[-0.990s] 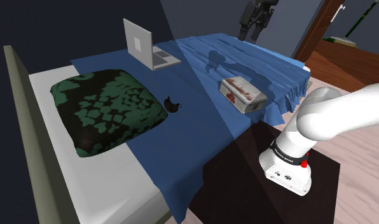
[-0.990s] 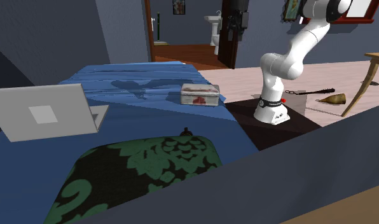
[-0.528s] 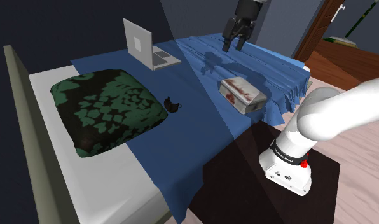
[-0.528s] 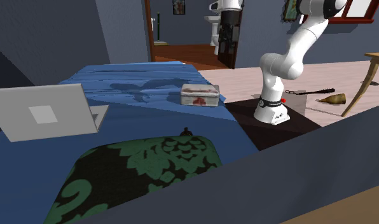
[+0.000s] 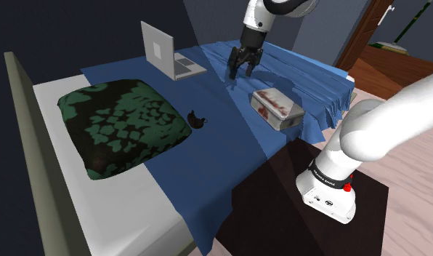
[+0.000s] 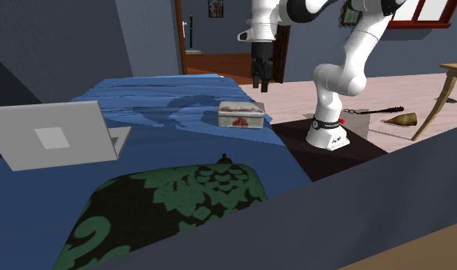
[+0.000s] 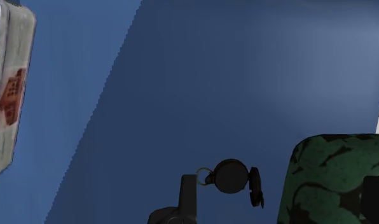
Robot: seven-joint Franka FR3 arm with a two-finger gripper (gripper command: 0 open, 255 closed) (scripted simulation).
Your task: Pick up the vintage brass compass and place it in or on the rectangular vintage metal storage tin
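Note:
The compass (image 5: 198, 118) is a small dark round case with its lid flipped open, lying on the blue blanket (image 5: 229, 145) beside the pillow. It is also in the second exterior view (image 6: 224, 159) and the wrist view (image 7: 231, 177). The rectangular pale tin (image 5: 278, 105) with a red mark on its lid sits near the bed's edge (image 6: 241, 114) (image 7: 7, 95). My gripper (image 5: 241, 73) hangs open above the blanket, on the compass's side of the tin and well above the compass (image 6: 258, 83). In the wrist view its fingers (image 7: 188, 200) stand wide apart with nothing between them.
An open grey laptop (image 5: 168, 51) stands at the far end of the bed. A green and black pillow (image 5: 120, 124) lies next to the compass. The dark stand (image 5: 280, 196) adjoins the bed near the tin. A cone lies on the floor by the leg of a standing wooden table.
The arm has swung down and toward the shoulder view's left, bringing the open gripper from high over the bed's far edge to a point still high above the blanket, on the compass's side of the tin.

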